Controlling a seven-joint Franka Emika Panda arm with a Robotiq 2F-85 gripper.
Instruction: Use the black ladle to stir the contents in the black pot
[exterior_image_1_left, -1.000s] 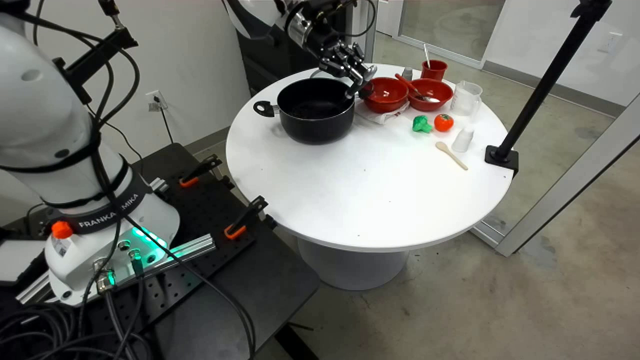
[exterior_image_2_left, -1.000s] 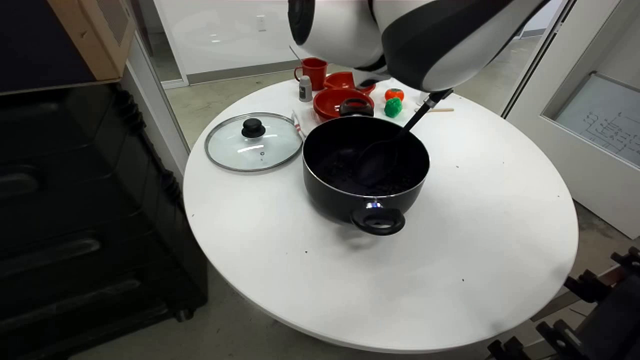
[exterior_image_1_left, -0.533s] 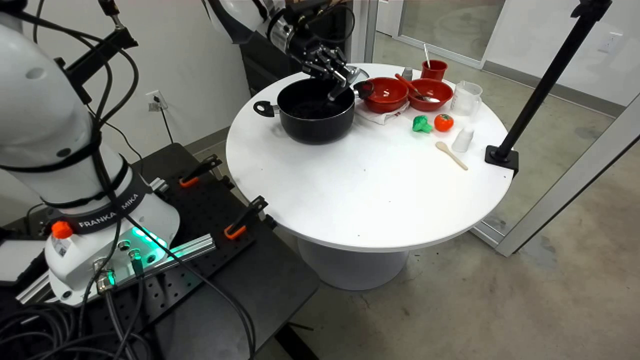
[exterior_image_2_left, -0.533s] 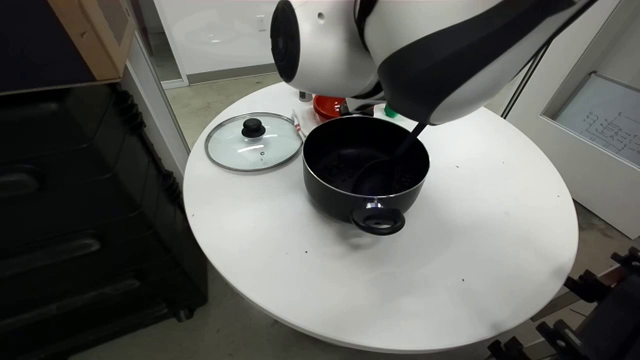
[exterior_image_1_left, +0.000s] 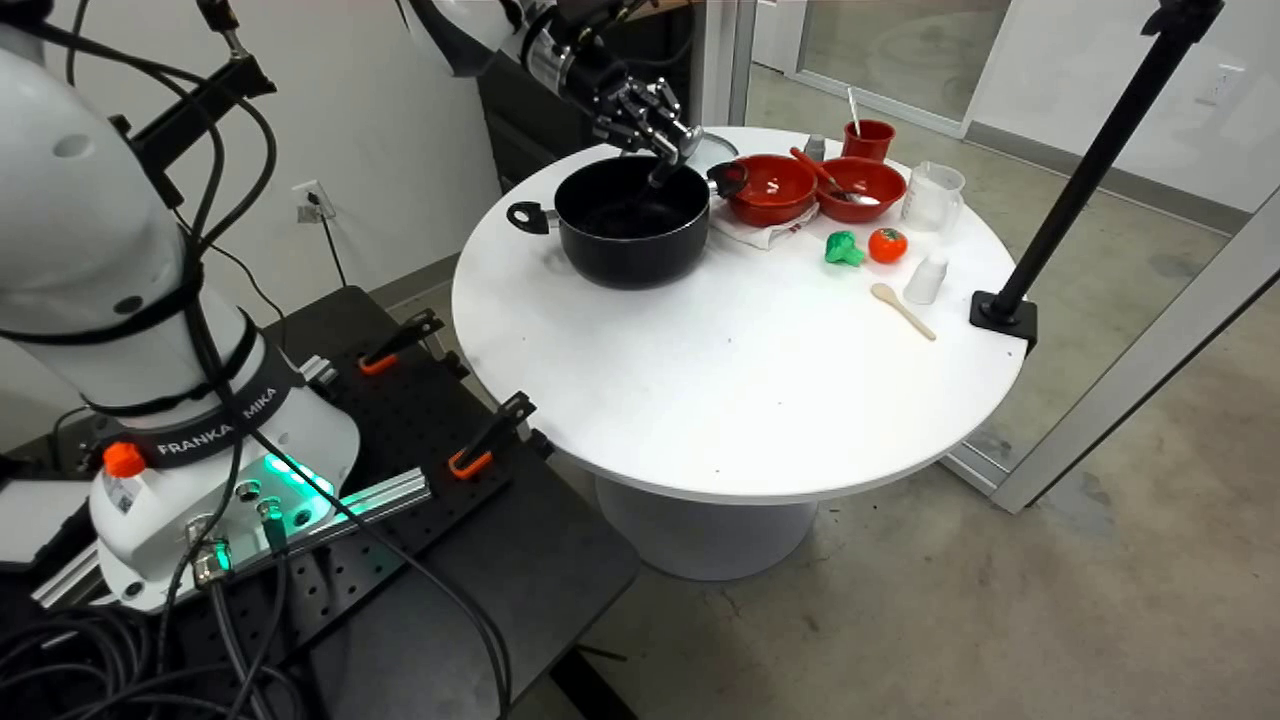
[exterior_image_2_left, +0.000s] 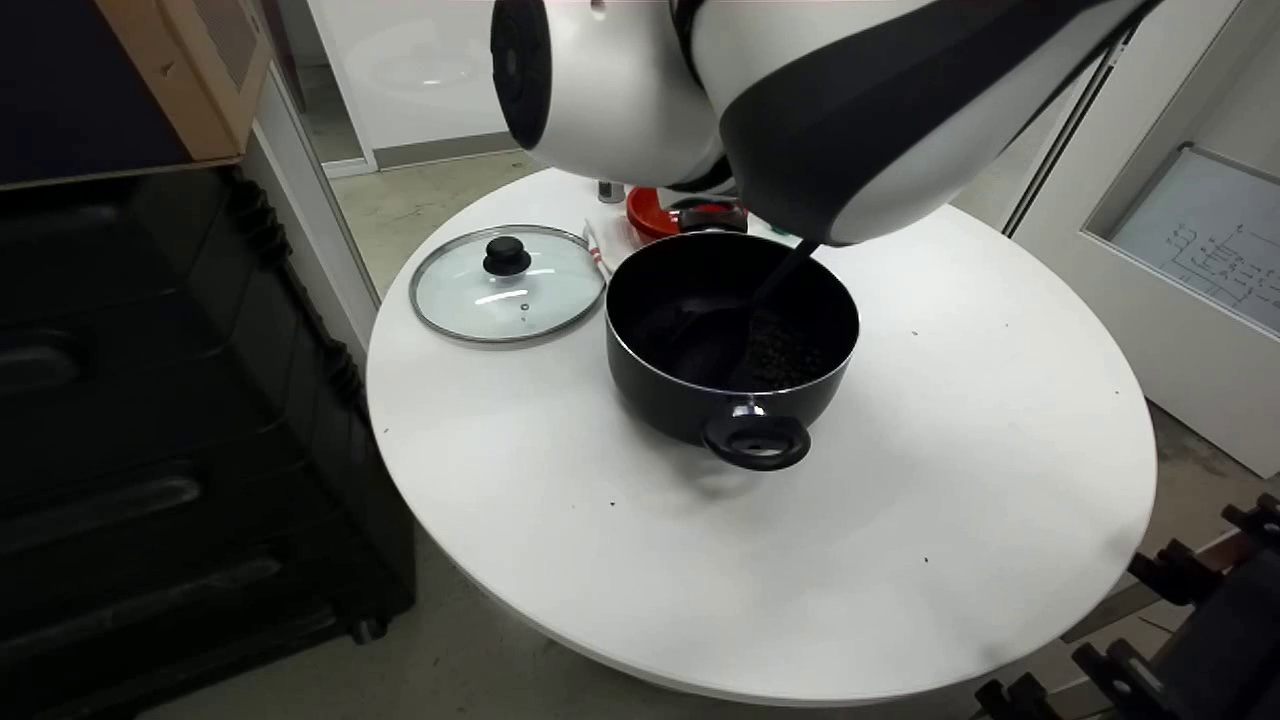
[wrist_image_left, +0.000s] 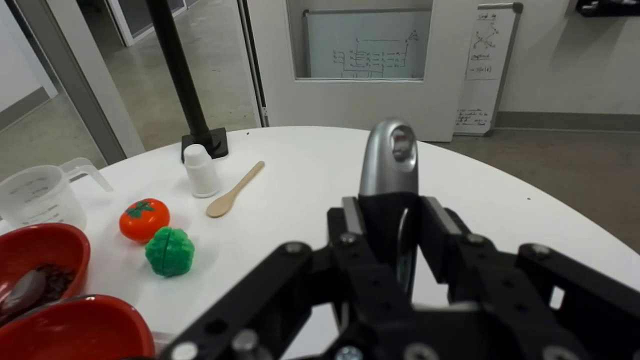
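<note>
The black pot (exterior_image_1_left: 635, 265) stands on the white table, and it shows in both exterior views (exterior_image_2_left: 665, 400). Small dark bits (exterior_image_2_left: 782, 352) lie on its floor. The black ladle (exterior_image_2_left: 783, 273) leans in the pot, its bowl down inside, dark and hard to make out. In the wrist view the silver end of the ladle's handle (wrist_image_left: 389, 167) sticks up past the fingertips. My gripper (wrist_image_left: 391, 215) is shut on the ladle's handle. In an exterior view the gripper (exterior_image_1_left: 665, 142) is above the pot's far rim. The arm hides the gripper in an exterior view.
A glass lid (exterior_image_2_left: 450, 285) lies beside the pot. A red bowl (exterior_image_1_left: 768, 212) on a cloth is close to the pot's handle. Another red bowl (exterior_image_1_left: 868, 180), a red cup (exterior_image_1_left: 867, 142), a tomato (wrist_image_left: 145, 222), broccoli (wrist_image_left: 170, 251) and a wooden spoon (wrist_image_left: 235, 192) stand further off.
My gripper has moved left over the pot in an exterior view, away from the red bowls, carrying the ladle's handle. The ladle's bowl has shifted inside the pot, showing more dark bits.
</note>
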